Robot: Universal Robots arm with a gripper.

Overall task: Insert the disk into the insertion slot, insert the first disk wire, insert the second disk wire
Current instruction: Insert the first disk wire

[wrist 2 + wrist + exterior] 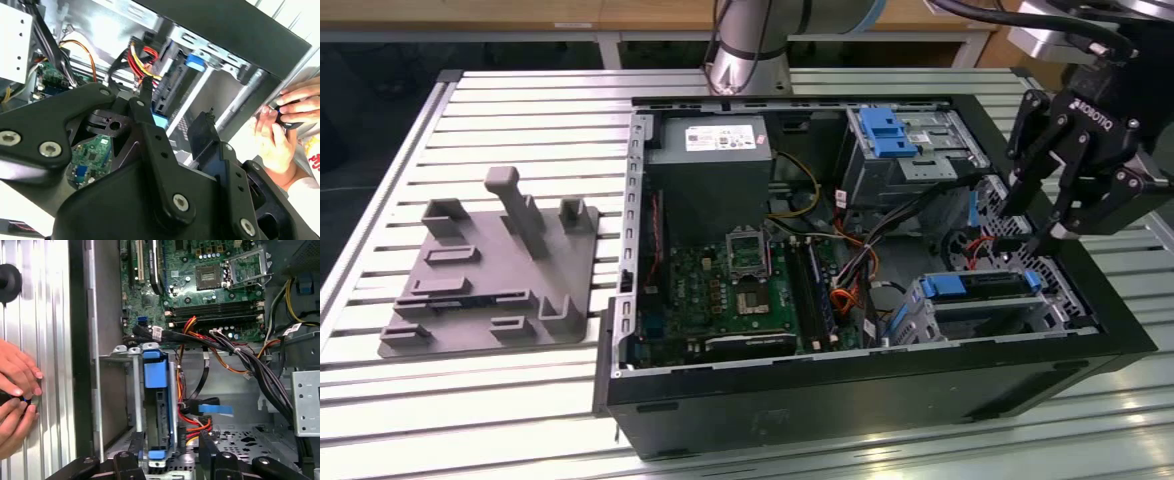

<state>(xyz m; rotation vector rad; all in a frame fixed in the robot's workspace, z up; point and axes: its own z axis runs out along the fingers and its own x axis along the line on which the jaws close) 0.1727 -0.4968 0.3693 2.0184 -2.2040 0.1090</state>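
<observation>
Exterior view: 1 disk sits in 1 insertion slot, 1 claw spread apart nearby.

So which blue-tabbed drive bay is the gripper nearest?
The small perforated cage holding the disk, just beneath the gripper at the exterior view's right; the larger blue-latched bay sits farther away.

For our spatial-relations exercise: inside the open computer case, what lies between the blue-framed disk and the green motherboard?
Black, red and orange cables run between the disk and the motherboard, shown in the exterior view.
</observation>
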